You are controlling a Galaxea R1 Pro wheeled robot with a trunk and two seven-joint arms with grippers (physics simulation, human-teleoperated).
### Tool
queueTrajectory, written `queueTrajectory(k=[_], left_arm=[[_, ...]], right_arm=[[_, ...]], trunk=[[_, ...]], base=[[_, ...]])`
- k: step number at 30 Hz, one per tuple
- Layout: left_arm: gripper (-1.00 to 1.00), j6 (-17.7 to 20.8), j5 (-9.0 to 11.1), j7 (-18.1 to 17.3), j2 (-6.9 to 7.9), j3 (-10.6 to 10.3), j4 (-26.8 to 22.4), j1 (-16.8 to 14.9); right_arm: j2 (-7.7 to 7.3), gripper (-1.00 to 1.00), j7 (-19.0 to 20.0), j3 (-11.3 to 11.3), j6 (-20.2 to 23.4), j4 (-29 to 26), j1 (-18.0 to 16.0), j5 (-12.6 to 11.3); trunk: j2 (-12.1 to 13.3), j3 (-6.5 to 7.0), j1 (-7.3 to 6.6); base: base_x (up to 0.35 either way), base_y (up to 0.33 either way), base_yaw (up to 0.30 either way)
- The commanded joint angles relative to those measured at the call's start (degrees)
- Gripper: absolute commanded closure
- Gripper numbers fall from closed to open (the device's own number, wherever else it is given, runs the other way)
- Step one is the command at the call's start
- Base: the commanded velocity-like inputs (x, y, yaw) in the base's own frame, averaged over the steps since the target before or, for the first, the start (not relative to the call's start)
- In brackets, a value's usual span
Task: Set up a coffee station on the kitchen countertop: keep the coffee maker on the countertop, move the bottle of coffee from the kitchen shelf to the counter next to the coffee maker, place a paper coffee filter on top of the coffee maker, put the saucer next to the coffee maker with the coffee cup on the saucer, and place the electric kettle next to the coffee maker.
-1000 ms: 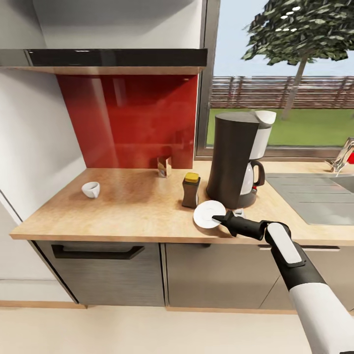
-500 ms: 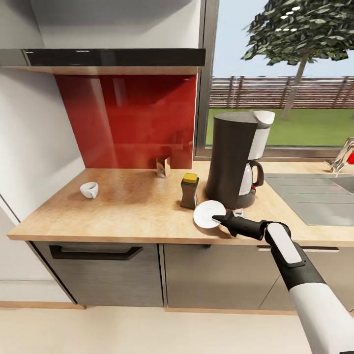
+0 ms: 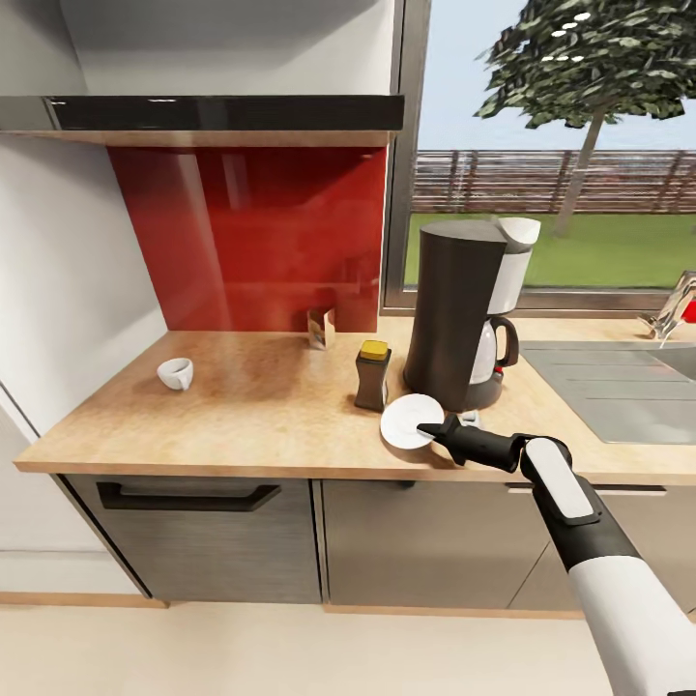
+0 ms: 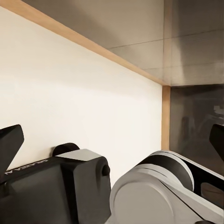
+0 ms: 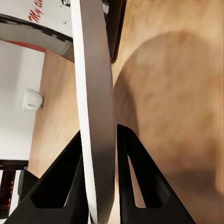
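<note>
The dark coffee maker (image 3: 462, 309) stands on the wooden countertop (image 3: 261, 416) by the window. Its own pot (image 3: 495, 350) with a black handle sits in its right side. The yellow-capped coffee bottle (image 3: 374, 375) stands just left of it. The white saucer (image 3: 406, 422) is held in front of the maker above the counter, and it shows edge-on as the saucer (image 5: 95, 107) in the right wrist view. My right gripper (image 3: 432, 426) (image 5: 100, 133) is shut on its rim. The white cup (image 3: 176, 373) sits far left. A small brown filter pack (image 3: 322, 329) stands by the red backsplash. My left gripper (image 4: 113, 137) is open, above the pale floor.
A steel sink (image 3: 619, 387) with a faucet (image 3: 677, 307) takes up the counter's right end. A black range hood (image 3: 203, 114) hangs over the left part. Below the counter are grey cabinets with a dark drawer handle (image 3: 188, 498). Bare counter lies between cup and bottle.
The head view shifted slightly a second ago. My right gripper and the saucer have stayed where they were, and nothing on the counter has moved.
</note>
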Motion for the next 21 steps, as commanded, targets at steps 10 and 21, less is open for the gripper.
queueTrajectory(k=[10, 21], left_arm=[[-1.00, 0.60, 0.49, -0.27, 0.02, -0.40, -0.04, -0.02], [-1.00, 0.60, 0.49, -0.25, 0.02, -0.40, -0.04, -0.02]], right_arm=[[-0.03, 1.00, 0.11, 0.05, 0.09, 0.01, -0.04, -0.23], [-0.03, 1.00, 0.11, -0.29, 0.09, 0.01, -0.04, -0.29]], trunk=[[-0.03, -0.06, 0.00], [-0.03, -0.13, 0.00]], base=[[0.000, 0.000, 0.000], [0.000, 0.000, 0.000]])
